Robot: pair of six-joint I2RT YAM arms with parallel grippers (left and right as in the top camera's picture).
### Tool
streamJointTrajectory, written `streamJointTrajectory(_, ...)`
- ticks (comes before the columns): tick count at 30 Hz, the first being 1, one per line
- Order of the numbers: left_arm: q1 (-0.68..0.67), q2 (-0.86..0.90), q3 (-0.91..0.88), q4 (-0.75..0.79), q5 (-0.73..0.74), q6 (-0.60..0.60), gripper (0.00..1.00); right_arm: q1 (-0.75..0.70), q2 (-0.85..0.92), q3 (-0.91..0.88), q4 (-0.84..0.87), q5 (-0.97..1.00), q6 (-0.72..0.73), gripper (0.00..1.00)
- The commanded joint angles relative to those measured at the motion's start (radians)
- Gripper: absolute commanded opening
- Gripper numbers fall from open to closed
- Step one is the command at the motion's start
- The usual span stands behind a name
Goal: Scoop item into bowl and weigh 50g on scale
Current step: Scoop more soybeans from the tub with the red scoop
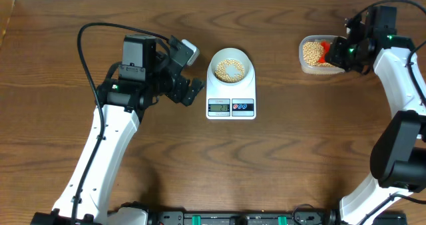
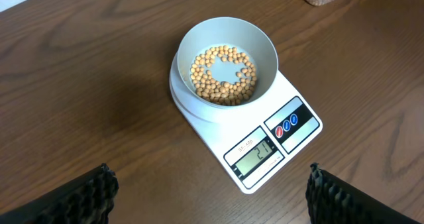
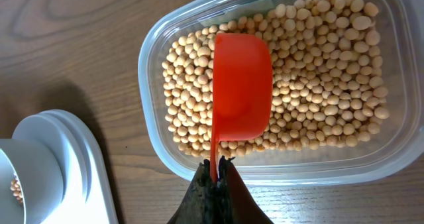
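The beans [image 2: 222,75] lie as a loose ring on the floor of the bowl [image 2: 258,45], a thin layer with a bare patch in the middle. The bowl sits upright on the far end of the scale [image 2: 218,134], and it covers the weighing plate. The scale's long axis runs from the far side of the worktop [image 1: 299,152] towards the robot, with its display [image 2: 255,159] and the red and blue buttons [image 2: 286,124] at the near end. The display shows 21.

Over on the right, far more beans fill the clear tub [image 3: 149,71], well apart from the scale. A red scoop [image 3: 242,85] lies on top of that mass, its handle pointing straight back into the right gripper [image 3: 215,174], which pinches the handle's end between closed fingers.

The left gripper [image 2: 212,194] hovers near the scale's left side, spread wide and holding nothing, facing the bowl.
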Motion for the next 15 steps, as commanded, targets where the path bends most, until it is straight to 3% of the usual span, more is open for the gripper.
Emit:
streamJointTrajectory(1, 0.002, -0.002, -0.004, 0.0, 0.013, 0.018, 0.94, -0.021, 0.003, -0.006, 0.007, -0.076, -0.037, 0.01)
streamJointTrajectory(15, 0.002, -0.002, -0.004, 0.0, 0.013, 0.018, 0.94, -0.117, 0.003, -0.006, 0.015, -0.224, -0.059, 0.01)
